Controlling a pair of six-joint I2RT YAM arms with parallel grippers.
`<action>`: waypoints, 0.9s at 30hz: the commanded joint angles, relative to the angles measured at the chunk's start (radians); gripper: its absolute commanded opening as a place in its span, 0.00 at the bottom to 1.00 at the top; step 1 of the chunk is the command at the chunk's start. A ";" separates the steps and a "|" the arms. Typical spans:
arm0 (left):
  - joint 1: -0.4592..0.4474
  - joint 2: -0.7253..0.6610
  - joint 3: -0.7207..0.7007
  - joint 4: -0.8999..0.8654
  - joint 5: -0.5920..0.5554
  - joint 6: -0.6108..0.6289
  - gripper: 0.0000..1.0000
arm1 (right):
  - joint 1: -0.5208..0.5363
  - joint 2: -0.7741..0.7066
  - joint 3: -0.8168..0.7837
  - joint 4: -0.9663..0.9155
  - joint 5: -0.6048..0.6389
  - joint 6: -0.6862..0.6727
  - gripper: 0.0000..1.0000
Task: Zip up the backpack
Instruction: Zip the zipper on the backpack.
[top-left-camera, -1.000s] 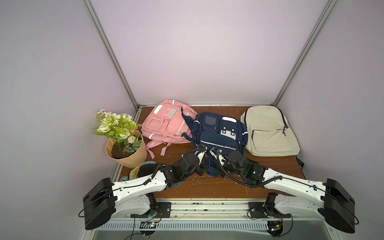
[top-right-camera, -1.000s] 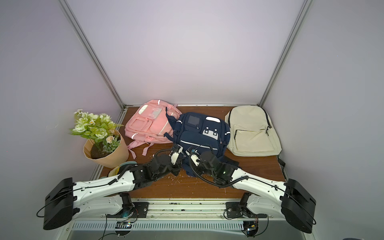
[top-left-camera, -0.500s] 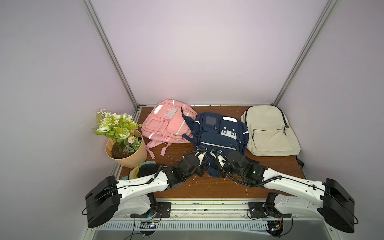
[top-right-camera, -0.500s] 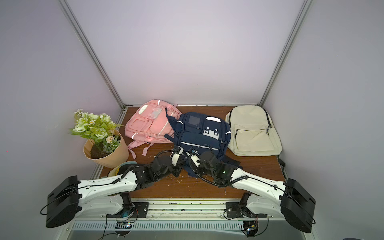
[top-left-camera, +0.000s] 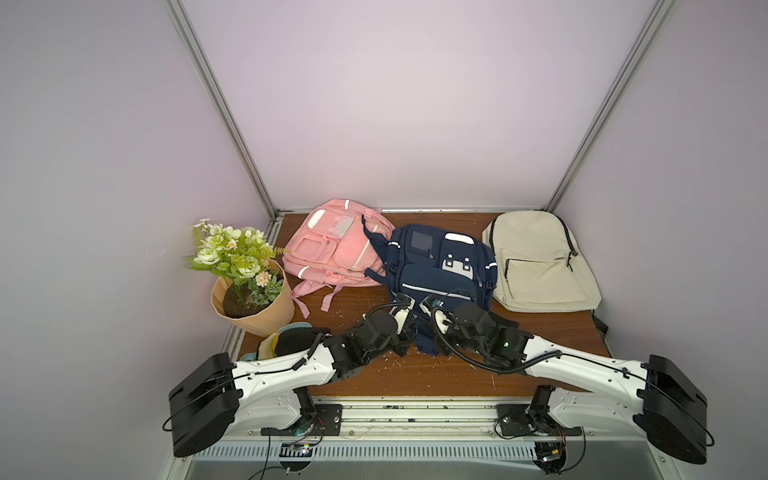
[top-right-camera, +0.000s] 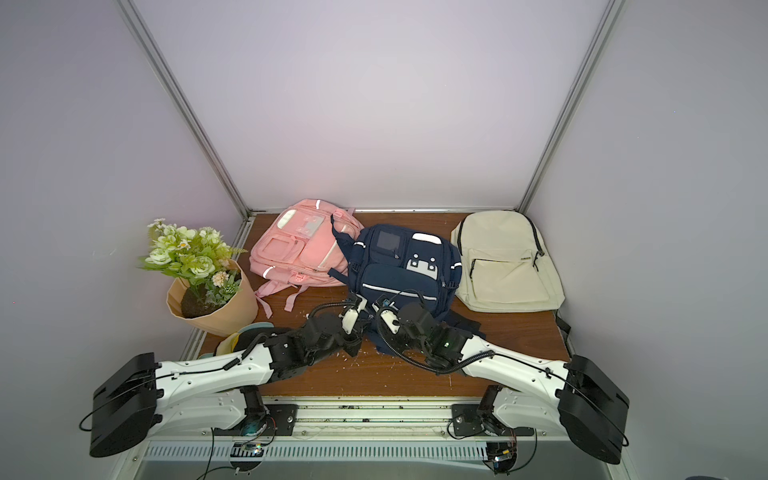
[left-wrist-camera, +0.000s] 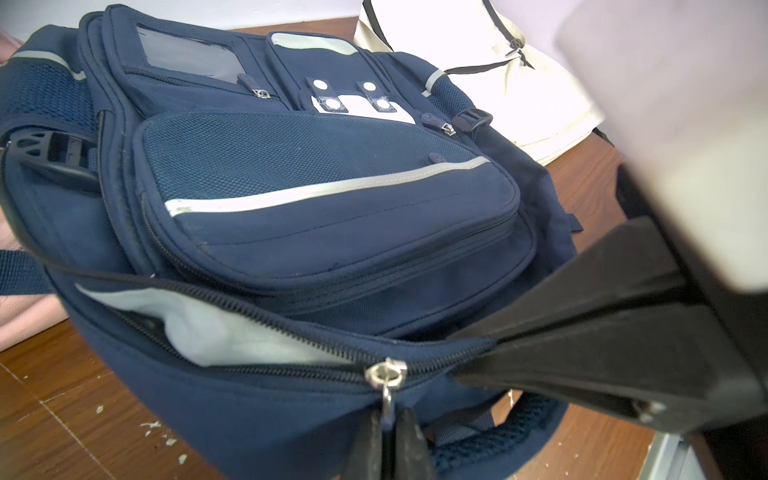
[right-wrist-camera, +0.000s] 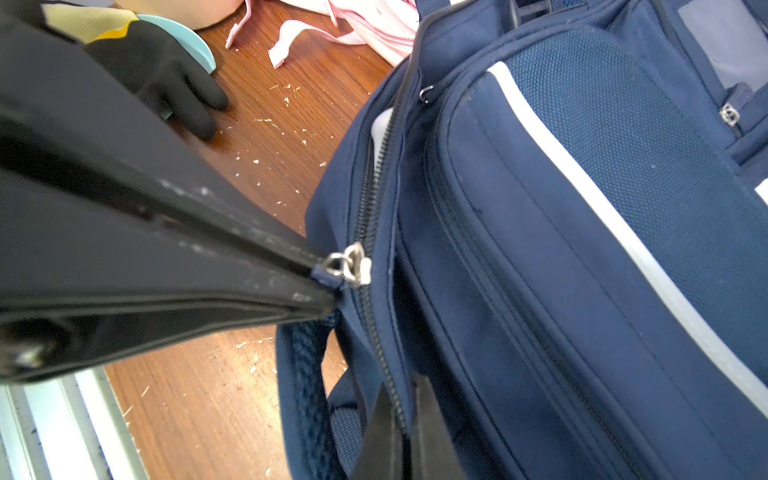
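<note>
The navy backpack (top-left-camera: 436, 266) (top-right-camera: 399, 266) lies flat mid-table. Its main zipper runs along the near edge. In the left wrist view my left gripper (left-wrist-camera: 388, 415) is shut on the metal zipper pull (left-wrist-camera: 387, 395), which hangs from the slider (left-wrist-camera: 385, 372). Beyond the slider the zipper gapes over pale lining (left-wrist-camera: 216, 328). In the right wrist view my right gripper (right-wrist-camera: 405, 395) is shut on the backpack (right-wrist-camera: 582, 249), pinching the closed zipper seam a short way from the slider (right-wrist-camera: 353, 264). In both top views the wrists hide the fingertips.
A pink backpack (top-left-camera: 332, 249) touches the navy one on the left; a beige backpack (top-left-camera: 536, 266) lies on the right. A potted flower bunch (top-left-camera: 253, 307) stands front left. Beside it a black glove (right-wrist-camera: 166, 79) rests on a teal plate (right-wrist-camera: 199, 54). White flecks dot the wooden table (top-left-camera: 415, 374).
The left arm has edged slightly further toward the backpack's near edge. The right arm and the backpack have stayed put.
</note>
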 joint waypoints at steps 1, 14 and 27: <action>0.014 -0.004 -0.049 -0.198 -0.080 -0.004 0.16 | -0.026 -0.019 0.062 0.036 0.123 0.035 0.00; 0.013 0.013 -0.059 -0.124 -0.027 0.011 0.23 | -0.025 -0.030 0.069 0.051 0.076 0.024 0.00; 0.012 -0.001 -0.001 -0.287 -0.269 -0.072 0.00 | -0.026 -0.037 0.036 0.038 0.135 0.022 0.00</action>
